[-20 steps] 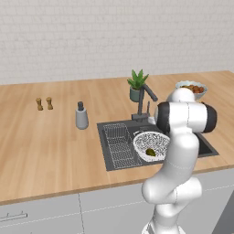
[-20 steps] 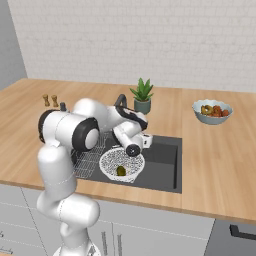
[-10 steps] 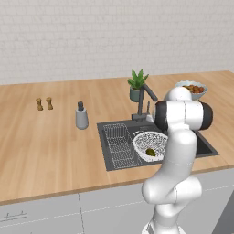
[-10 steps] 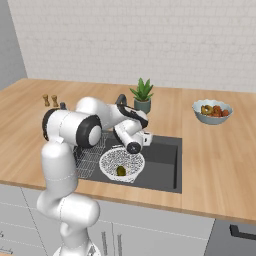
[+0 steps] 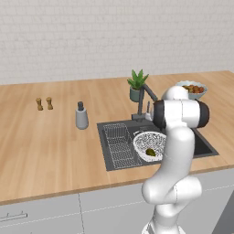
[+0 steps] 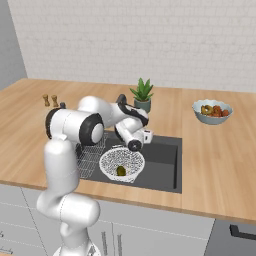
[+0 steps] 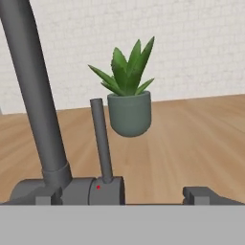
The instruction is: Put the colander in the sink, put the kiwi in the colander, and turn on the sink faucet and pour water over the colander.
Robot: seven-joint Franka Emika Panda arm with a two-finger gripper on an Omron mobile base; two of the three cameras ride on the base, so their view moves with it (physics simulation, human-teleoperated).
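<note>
Fingers (image 7: 208,195) spread wide and empty, tips level with the base of the tall dark grey metal sink faucet (image 7: 57,158), seen close in the hand view; slim upright lever (image 7: 101,143) with a small red dot at its foot standing just beside the faucet post. Gripper (image 6: 142,137) poised at the back edge of the large rectangular dark grey sink (image 6: 162,165), in front of the potted green plant in a grey pot (image 7: 128,103) near the back edge of the counter (image 5: 50,141).

Step in hand, as judged: opening the faucet. Best done by bringing one finger or the open pair squarely against the lever, low contact avoided, push kept smooth in the lever's free direction; spout to be checked for aim over the bowl below, since a stream missing it would leave the task unfinished. No water visible yet.

Wide shallow white perforated colander (image 5: 150,142) resting inside the sink, toward its front, holding the small olive-brown oval kiwi (image 6: 120,171) near its centre. Rectangular wire rack (image 5: 119,145) lying in the sink's left part, nothing visible in it. Grey-blue bowl of red and yellow fruit (image 6: 212,111) on the counter toward the right back corner, well apart from the sink. Grey soap dispenser bottle (image 5: 82,116) left of the sink.
</note>
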